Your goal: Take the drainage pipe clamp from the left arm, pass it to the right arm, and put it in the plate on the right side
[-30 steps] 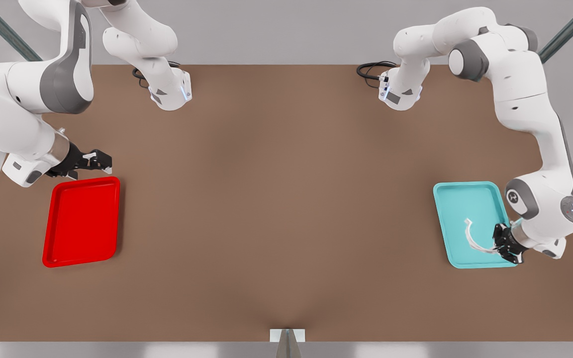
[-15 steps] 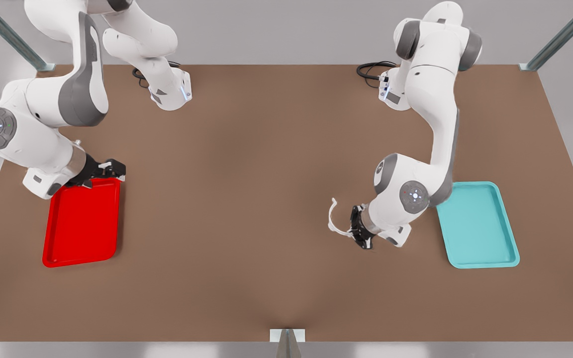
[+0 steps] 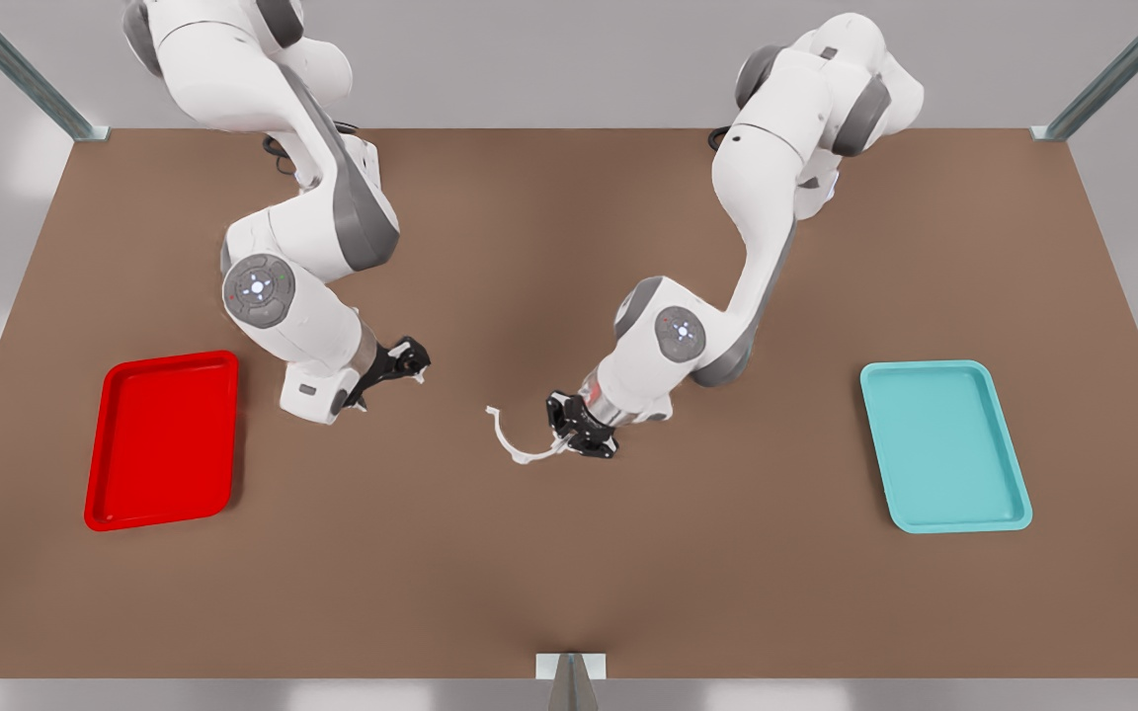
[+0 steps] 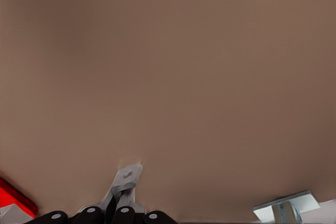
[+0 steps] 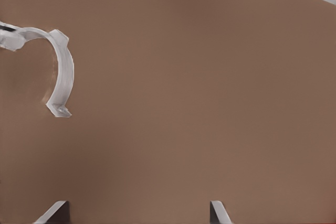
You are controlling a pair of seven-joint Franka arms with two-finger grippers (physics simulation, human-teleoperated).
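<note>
The drainage pipe clamp (image 3: 510, 443) is a thin white half-ring held just above the table's middle. My left gripper (image 3: 569, 434), on the arm at the front view's right, is shut on one end of it. In the left wrist view the left gripper (image 4: 126, 178) has its fingers pressed together. My right gripper (image 3: 413, 363), on the arm at the front view's left, stands open a short way from the clamp. In the right wrist view the clamp (image 5: 64, 72) hangs beyond the right gripper (image 5: 136, 212), whose fingers stand wide apart. The red plate (image 3: 162, 439) lies at the front view's left.
A teal tray (image 3: 944, 444) lies on the brown table at the front view's right. A small white bracket (image 3: 570, 667) sits at the table's near edge. Black cables (image 3: 742, 133) lie by the arm bases at the back.
My left gripper carried the clamp from the teal tray to the table's middle. My right gripper moved from beside the red plate toward the middle.
</note>
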